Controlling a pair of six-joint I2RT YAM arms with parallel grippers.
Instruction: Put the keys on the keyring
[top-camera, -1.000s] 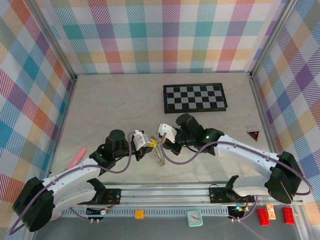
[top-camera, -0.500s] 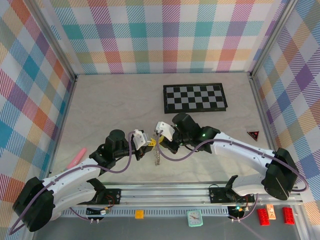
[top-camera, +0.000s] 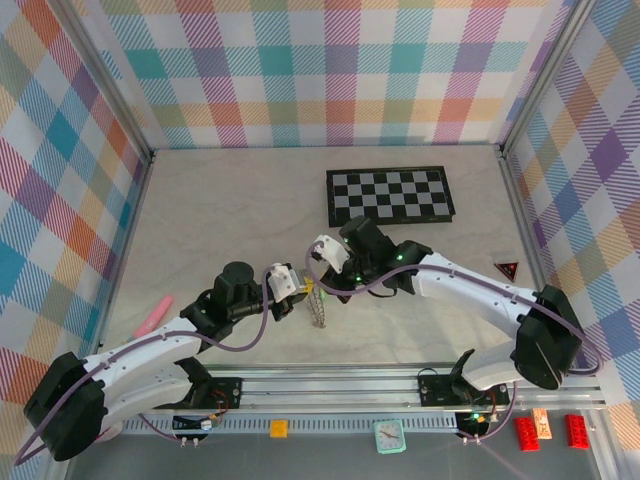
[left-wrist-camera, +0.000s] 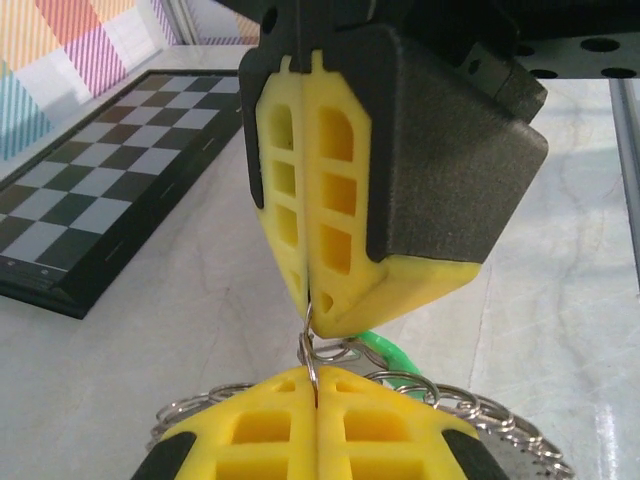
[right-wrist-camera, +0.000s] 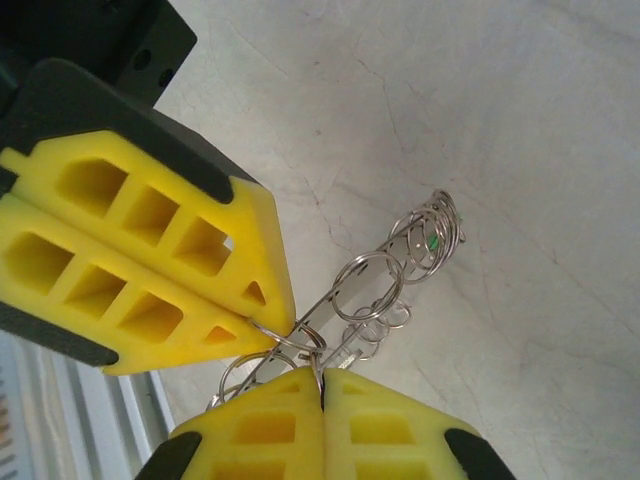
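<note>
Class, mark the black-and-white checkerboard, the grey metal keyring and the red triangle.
Black-and-white checkerboard (top-camera: 390, 195): top view, board centre.
Grey beaded metal keyring (top-camera: 319, 312): top view, hanging middle.
Dark red triangle (top-camera: 507, 270): top view, its centre.

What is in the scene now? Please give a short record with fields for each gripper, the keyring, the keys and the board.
left gripper: shut on the keyring
right gripper: shut on the keyring, tip to tip with the left one
keyring: held between both tips, above the table
keys: one green head among the rings; threaded or not, cannot tell
checkerboard: flat, far side
</note>
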